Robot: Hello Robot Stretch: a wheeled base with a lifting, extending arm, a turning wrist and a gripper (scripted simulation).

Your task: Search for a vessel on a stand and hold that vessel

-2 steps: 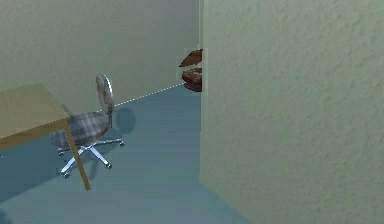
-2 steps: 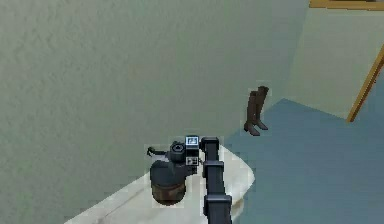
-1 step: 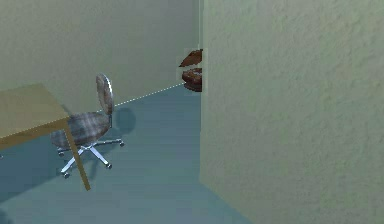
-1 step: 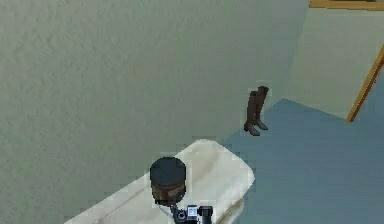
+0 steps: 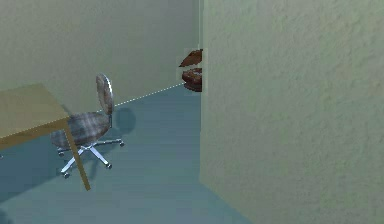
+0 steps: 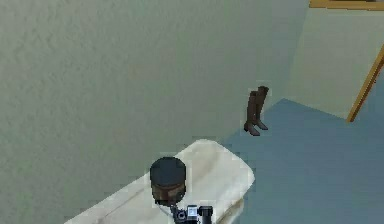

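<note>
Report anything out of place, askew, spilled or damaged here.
Nothing is spilled, toppled or broken. The mildest oddity is a pair of tall dark boots standing alone on the floor by the wall. The dark vessel sits upright on its pale surface, and the office chair stands upright beside the table.

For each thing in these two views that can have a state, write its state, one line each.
office chair: upright on its wheels, beside the table.
boots: upright, paired, by the wall.
dark round vessel: upright on the cream surface.
gripper: near the vessel; cannot tell whether it holds anything.
reddish-brown thing: half hidden behind the wall corner.
</note>
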